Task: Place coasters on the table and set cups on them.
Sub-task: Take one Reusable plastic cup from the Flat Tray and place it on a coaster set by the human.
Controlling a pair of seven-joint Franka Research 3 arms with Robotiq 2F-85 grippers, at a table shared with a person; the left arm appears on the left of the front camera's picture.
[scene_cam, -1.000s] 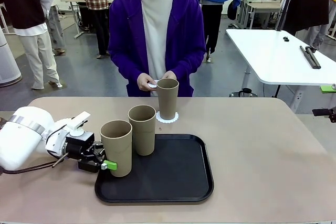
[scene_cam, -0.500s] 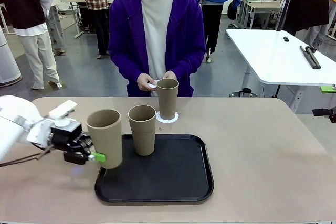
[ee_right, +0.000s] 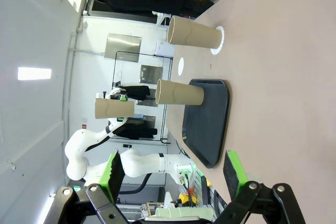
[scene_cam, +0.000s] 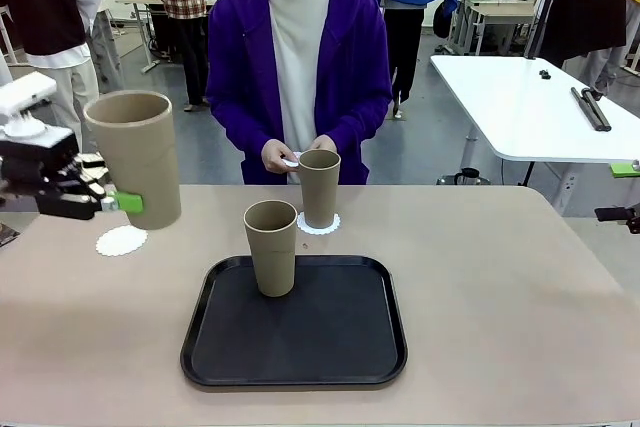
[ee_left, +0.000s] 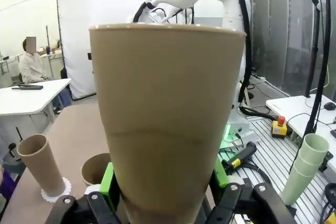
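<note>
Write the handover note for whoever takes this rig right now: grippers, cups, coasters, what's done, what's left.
Left gripper: shut on the lifted cup, in the air over the table at its left side, near the bare coaster.
Right gripper: open, holding nothing.
Person's hands: at the far edge, holding something small and white.
Done: the far cup stands on its coaster.
Left: set the lifted cup on the bare coaster. The tray cup, on the black tray, needs a coaster.
</note>
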